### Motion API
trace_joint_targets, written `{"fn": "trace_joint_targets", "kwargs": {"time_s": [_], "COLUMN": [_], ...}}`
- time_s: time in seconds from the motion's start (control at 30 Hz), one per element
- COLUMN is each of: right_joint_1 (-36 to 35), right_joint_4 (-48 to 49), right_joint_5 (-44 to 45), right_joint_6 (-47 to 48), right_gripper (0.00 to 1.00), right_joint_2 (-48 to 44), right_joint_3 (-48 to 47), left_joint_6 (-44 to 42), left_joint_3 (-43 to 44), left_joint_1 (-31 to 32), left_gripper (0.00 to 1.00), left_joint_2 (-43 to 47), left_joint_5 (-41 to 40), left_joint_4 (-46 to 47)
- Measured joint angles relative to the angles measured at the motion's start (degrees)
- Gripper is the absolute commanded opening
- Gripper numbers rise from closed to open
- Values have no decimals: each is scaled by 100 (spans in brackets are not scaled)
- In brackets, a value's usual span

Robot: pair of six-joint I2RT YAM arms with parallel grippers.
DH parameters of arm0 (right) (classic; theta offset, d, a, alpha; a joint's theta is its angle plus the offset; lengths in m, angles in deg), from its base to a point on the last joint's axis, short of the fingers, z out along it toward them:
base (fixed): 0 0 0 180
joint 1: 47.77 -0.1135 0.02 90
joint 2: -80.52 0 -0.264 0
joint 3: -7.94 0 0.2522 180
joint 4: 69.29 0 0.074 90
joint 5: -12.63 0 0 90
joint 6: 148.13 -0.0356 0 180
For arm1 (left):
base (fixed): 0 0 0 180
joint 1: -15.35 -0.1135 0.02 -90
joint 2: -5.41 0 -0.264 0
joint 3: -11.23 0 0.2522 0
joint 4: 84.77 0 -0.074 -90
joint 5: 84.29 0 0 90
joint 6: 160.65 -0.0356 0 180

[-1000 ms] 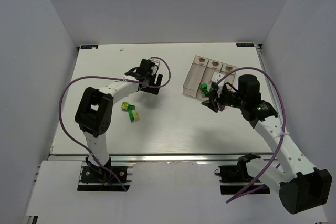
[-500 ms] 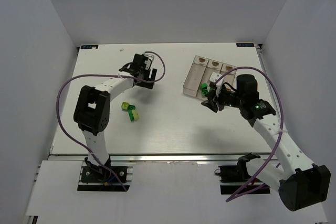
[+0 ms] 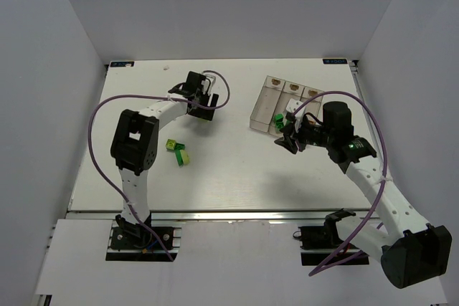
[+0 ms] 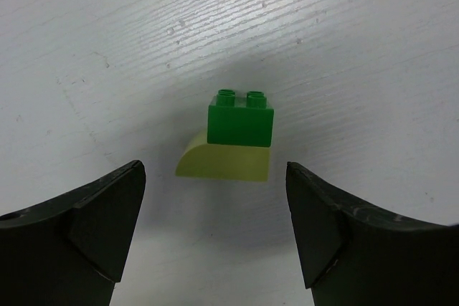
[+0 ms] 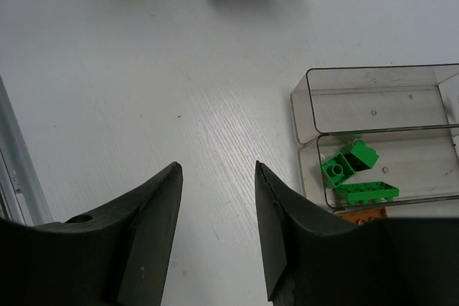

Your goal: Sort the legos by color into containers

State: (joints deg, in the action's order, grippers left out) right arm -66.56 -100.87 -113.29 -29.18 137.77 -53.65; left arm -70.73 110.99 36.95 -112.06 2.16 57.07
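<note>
I am looking down on a white table (image 3: 237, 177) boxed in by pale grey walls. The three clear bins (image 3: 267, 102) stand joined in a row on its right half, set at a slant. In the right wrist view the middle bin (image 5: 430, 170) holds a few green legos (image 5: 369, 191), and the bin next to it shows an orange lego (image 5: 362, 214), mostly hidden behind my finger.

Over on the left half, a green brick (image 4: 240, 118) touches a yellow-green brick (image 4: 226, 163) with a curved top. I cannot tell whether it is stacked on that brick or just behind it. The left pincer (image 4: 214, 191) hangs right over this pair, fingers spread wide to either side, touching neither brick.

Nearer the arm bases lies another small clump of green and yellow-green legos (image 3: 172, 145), well apart from the bins.

The right pincer (image 5: 217, 177) hovers just beside the near end of the bins, jaws partly spread with only bare table between them.
</note>
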Motion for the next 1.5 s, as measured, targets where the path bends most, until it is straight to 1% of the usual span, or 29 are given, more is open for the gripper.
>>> {"fn": "trace_joint_targets", "kwargs": {"time_s": [0.17,0.43,0.73,0.97,1.13,1.23,1.27,1.33,1.37,1.43,1.5], "right_joint_1": [0,0,0,0,0,0,0,0,0,0,0], "right_joint_4": [0,0,0,0,0,0,0,0,0,0,0], "right_joint_5": [0,0,0,0,0,-2,-2,-2,-2,-2,-2], "right_joint_6": [0,2,2,2,2,2,2,2,2,0,-4], "right_gripper": [52,52,52,52,52,52,52,52,52,52,52], "right_joint_2": [0,0,0,0,0,0,0,0,0,0,0], "right_joint_3": [0,0,0,0,0,0,0,0,0,0,0], "left_joint_6": [-122,-208,-184,-155,-142,-118,-125,-98,-96,-55,20], "left_joint_3": [39,269,389,389,389,389,389,389,389,385,321], "left_joint_1": [0,0,0,0,0,0,0,0,0,2,11], "left_gripper": [88,84,73,71,64,53,45,35,28,23,21], "left_joint_2": [-74,-442,-476,-505,-503,-503,-503,-501,-496,-483,-431], "left_joint_5": [-2,11,101,210,256,286,332,417,468,581,717], "left_joint_4": [-39,-94,-90,-153,-205,-221,-221,-223,-229,-243,-243]}}
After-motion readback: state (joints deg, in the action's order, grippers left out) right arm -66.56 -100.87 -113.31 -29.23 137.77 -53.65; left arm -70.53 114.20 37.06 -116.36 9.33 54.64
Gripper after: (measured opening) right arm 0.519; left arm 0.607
